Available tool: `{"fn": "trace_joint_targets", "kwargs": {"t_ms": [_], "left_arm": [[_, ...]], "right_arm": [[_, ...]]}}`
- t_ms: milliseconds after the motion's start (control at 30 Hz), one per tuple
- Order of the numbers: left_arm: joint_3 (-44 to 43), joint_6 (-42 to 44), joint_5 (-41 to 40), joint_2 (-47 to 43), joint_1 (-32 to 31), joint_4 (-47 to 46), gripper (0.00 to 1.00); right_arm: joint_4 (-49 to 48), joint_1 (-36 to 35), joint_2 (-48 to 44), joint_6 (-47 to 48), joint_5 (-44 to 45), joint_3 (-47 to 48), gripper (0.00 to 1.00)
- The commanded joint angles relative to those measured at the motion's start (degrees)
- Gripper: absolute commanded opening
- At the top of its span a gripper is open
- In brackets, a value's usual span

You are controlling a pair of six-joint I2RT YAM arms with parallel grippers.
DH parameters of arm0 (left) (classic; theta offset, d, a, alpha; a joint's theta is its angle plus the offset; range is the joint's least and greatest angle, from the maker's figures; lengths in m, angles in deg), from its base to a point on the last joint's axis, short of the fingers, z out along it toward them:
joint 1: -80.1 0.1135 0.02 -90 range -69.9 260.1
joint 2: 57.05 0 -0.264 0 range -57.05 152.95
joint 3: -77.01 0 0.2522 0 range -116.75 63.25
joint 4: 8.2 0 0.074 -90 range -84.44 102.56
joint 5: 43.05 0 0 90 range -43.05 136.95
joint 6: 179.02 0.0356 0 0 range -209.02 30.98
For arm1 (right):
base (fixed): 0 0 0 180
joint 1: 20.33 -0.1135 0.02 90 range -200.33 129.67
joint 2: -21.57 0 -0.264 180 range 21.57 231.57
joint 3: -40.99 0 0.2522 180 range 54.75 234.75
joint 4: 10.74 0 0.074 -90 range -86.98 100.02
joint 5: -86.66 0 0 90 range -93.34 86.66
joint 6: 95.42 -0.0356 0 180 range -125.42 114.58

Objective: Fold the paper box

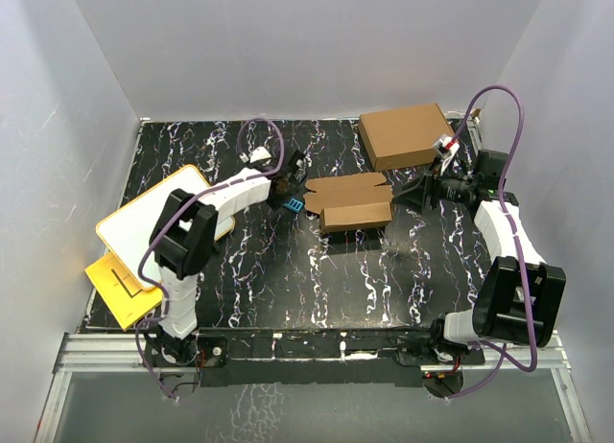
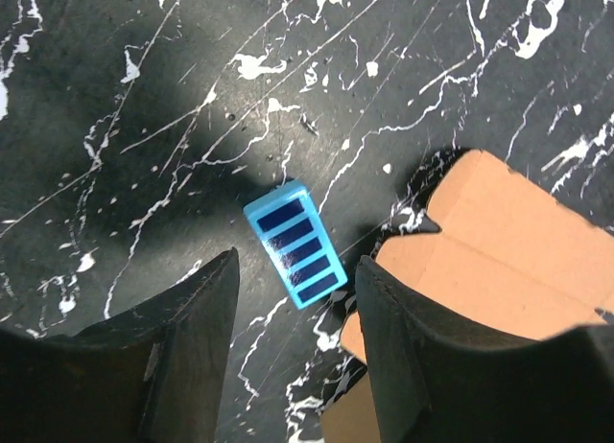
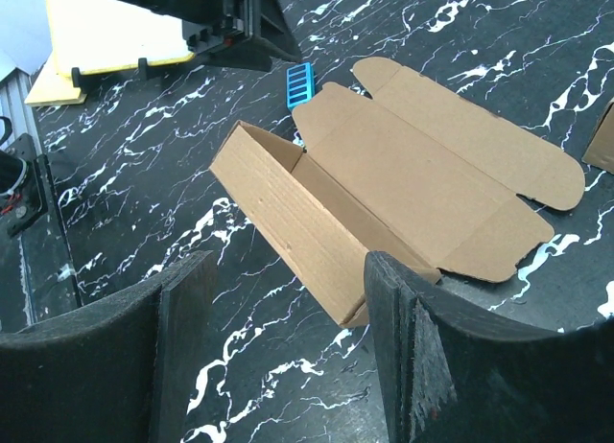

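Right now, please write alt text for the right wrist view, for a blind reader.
A half-folded brown paper box lies on the black marbled table, long walls raised, lid flat. The right gripper hangs open before it; a blue block lies behind.

The left gripper (image 2: pixel 299 270) points down, fingers apart. The right gripper (image 3: pixel 293 263) hangs well above the table and leans forward, fingers apart
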Motion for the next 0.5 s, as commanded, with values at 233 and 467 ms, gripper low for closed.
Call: {"fn": "trace_joint_targets", "kwargs": {"t_ms": [233,467], "left_arm": [[-12.65,-4.76,-1.43,8.46,0.01,12.95,0.52],[-13.15,-4.26,-0.99,10.23,0.03,13.63,0.51]], "right_arm": [[-3.59,-0.35,-0.54,0.29,-1.11,0.04,0.68],[-3.61,-0.38,-0.65,0.27,-1.12,0.03,0.68]]}}
